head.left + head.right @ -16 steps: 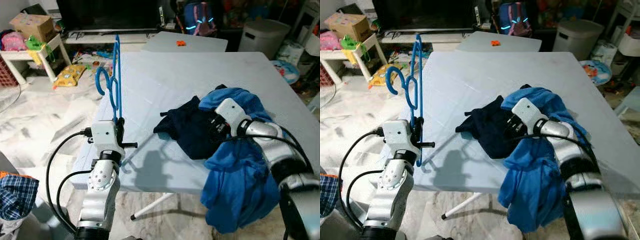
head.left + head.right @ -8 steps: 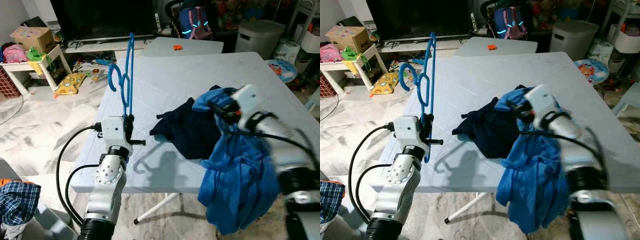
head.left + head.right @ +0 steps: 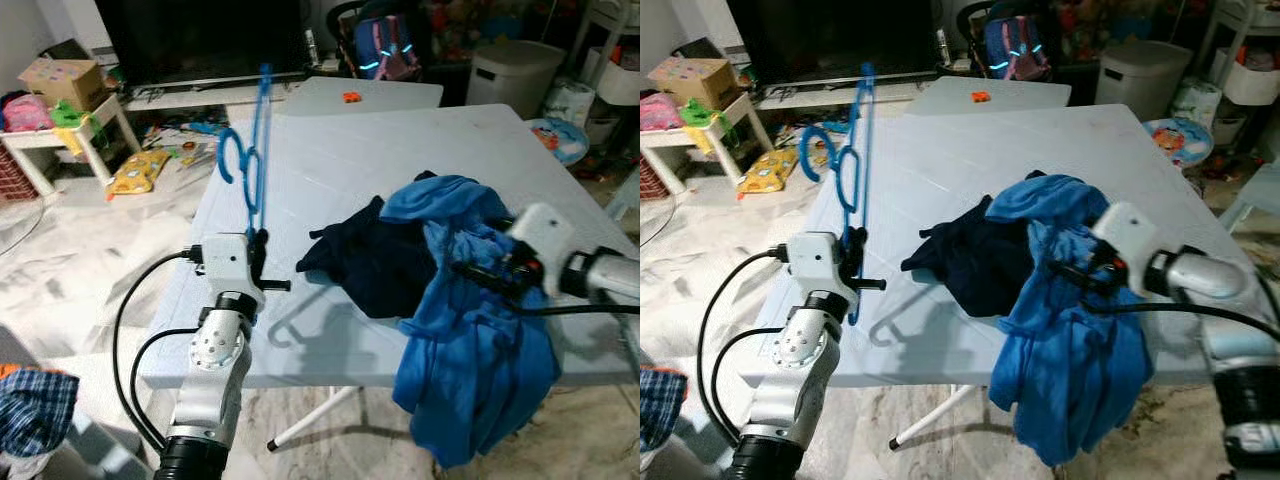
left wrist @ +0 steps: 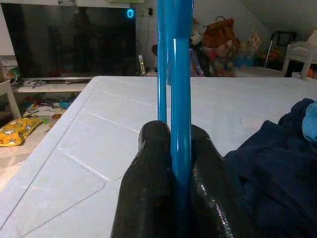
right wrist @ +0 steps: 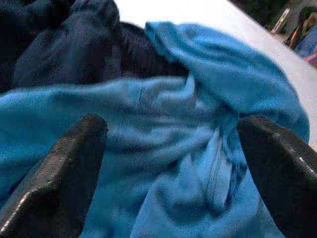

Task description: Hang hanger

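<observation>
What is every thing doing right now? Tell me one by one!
blue hanger: held upright, hook pointing away from the table.
left gripper: shut on the hanger.
right gripper: open, at the blue shirt.
blue shirt: crumpled, hanging over the table's near edge.
dark navy garment: bunched up, lying on the table.
white table: standing, unfolded.
</observation>
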Robot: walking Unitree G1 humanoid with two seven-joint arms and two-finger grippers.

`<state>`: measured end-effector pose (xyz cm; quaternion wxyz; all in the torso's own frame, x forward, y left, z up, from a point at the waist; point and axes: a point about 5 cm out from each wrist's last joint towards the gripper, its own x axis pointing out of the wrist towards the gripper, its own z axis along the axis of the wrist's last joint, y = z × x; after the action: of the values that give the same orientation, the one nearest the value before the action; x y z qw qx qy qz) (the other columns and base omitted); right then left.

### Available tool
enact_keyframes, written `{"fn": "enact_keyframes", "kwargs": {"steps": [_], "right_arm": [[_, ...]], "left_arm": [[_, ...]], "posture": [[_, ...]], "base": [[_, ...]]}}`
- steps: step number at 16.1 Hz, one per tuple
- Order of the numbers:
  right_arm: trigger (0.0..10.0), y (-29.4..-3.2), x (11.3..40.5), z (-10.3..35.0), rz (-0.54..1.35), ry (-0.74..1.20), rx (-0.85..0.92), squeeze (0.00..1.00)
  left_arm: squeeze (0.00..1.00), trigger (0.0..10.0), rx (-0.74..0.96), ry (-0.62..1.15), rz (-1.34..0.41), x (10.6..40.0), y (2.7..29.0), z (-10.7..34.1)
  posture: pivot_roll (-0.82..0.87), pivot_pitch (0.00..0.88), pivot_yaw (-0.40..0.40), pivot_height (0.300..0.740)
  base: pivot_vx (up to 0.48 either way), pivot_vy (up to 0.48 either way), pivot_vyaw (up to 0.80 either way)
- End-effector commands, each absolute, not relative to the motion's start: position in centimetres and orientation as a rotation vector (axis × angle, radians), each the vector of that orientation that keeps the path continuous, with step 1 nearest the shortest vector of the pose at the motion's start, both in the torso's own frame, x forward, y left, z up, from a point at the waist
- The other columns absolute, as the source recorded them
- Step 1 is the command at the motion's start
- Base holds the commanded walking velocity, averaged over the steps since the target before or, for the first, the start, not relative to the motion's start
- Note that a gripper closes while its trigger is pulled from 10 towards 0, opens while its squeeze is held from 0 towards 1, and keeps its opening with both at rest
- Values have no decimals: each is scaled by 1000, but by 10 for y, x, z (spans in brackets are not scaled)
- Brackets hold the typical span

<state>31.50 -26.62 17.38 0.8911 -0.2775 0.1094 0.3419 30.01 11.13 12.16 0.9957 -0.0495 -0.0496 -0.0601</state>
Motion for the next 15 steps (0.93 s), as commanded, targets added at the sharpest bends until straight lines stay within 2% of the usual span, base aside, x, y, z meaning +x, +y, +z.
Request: {"fn": "enact_keyframes", "kwargs": {"steps": [1,3,8,11,12,13,15], "right_arm": [[10000,-274,310,177,722,269,-616,1000],[10000,-282,301,172,754,348,-633,1000],[10000,-282,278,140,865,546,-673,1000],[10000,-273,279,127,853,535,-682,988],[5804,-264,287,124,801,485,-678,0],[0,-254,288,119,816,465,-666,0],[0,-241,286,107,843,471,-640,0]], "left_arm": [[0,10000,-100,-101,-120,299,114,122],[0,10000,-98,-98,-123,299,114,121],[0,10000,-97,-90,-131,299,115,120],[0,10000,-103,-85,-138,298,113,119],[0,10000,-104,-85,-141,298,113,119],[0,10000,-103,-85,-141,298,113,119],[0,10000,-103,-85,-141,299,113,119]], "posture": [[-207,0,113,740],[-206,0,115,740],[-204,0,115,740],[-201,0,114,740],[-202,0,115,740],[-201,0,115,740],[-200,0,113,740]], "base": [[0,0,0],[0,0,0],[0,0,0],[0,0,0],[0,0,0],[0,0,0],[0,0,0]]}}
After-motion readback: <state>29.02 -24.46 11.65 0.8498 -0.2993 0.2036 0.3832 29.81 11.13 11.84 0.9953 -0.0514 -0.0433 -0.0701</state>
